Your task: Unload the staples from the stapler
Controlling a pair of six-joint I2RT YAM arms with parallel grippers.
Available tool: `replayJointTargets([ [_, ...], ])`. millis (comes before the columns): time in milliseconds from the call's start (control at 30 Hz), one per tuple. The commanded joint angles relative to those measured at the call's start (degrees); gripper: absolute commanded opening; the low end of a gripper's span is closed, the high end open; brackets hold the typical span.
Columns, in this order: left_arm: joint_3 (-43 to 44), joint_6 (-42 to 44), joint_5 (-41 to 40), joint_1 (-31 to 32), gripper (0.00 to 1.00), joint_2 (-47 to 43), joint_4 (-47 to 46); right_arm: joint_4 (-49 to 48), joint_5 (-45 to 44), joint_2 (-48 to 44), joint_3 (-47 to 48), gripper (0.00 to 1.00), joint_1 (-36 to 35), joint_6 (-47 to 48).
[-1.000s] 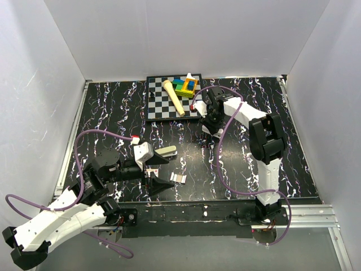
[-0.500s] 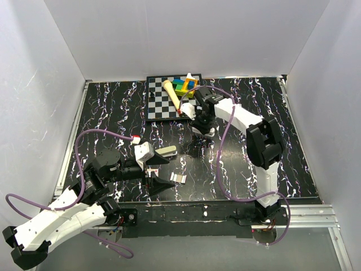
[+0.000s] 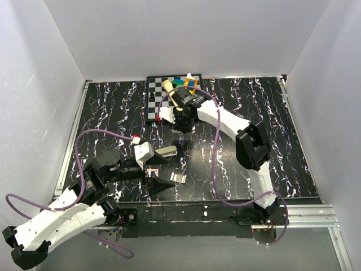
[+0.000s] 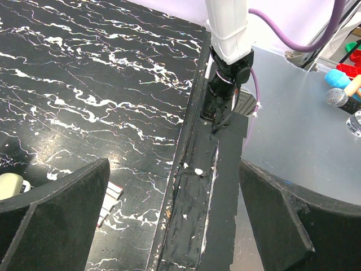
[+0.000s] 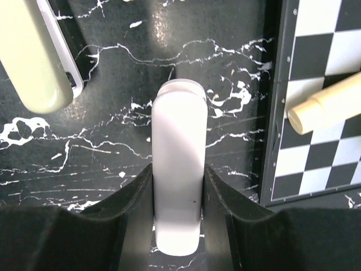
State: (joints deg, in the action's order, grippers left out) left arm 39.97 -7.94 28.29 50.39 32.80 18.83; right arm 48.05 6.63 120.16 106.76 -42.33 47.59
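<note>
Two hands are working here: the left hand point(image 4: 175, 220) is hovering beside the cream stapler point(image 3: 165, 151) with its fingers point(image 4: 56, 214) wide apart and empty, while the right hand point(image 5: 176, 183) is clamping a white round-ended piece point(image 5: 176, 135) near the chessboard point(image 3: 151, 107). The staples point(image 3: 178, 178) are lying as a short silvery strip on the surface point(image 3: 113, 113) just by the left hand, so a low sweep is likely risking scattering them or nudging the stapler.

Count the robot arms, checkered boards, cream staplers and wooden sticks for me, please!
Robot arms: 2 (left arm, right arm)
Checkered board: 1
Cream stapler: 1
Wooden stick: 1
Total: 5
</note>
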Motion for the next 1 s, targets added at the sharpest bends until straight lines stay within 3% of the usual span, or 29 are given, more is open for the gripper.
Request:
replayJointTargets([
  [0, -0.15, 0.3, -0.08, 0.23, 0.98, -0.1, -0.2, 1.25, 3.2, 2.71, 4.59, 0.27, -1.53, 3.73],
  [967, 0.02, 0.56, -0.52, 0.15, 0.98, 0.6, 0.33, -2.35, 6.29, 14.75, 15.14, 0.37, -11.02, 8.39],
])
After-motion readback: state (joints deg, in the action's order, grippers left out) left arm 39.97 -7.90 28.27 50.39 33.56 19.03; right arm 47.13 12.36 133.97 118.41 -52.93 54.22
